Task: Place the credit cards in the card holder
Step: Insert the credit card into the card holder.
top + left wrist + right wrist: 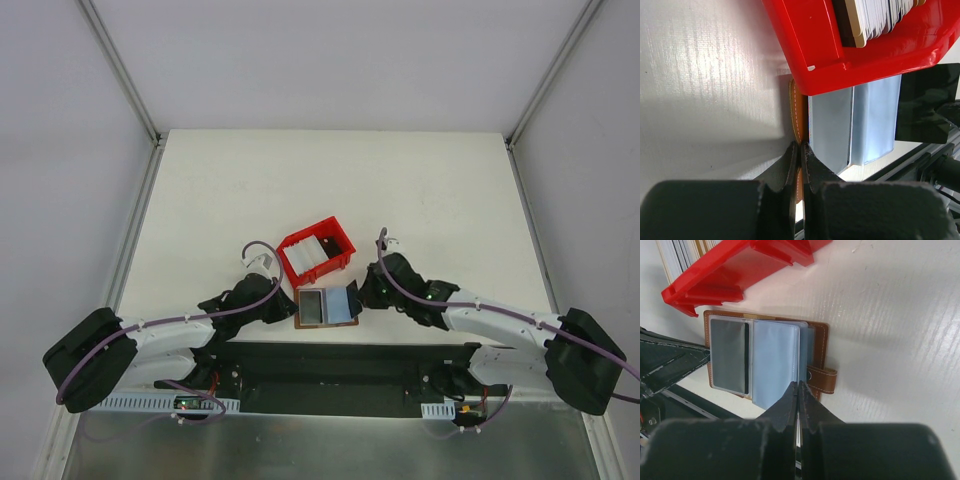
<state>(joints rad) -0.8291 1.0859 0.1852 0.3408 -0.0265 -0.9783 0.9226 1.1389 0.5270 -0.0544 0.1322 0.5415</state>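
The card holder is being held open, flat on the table, just beyond the arm bases and between the two grippers. Its brown left edge is being pinched by the left gripper, whose fingers are closed on it. A pale blue sleeve is being gripped by the closed right gripper, beside the strap tab. Just behind, the credit cards are being kept on edge in the red tray.
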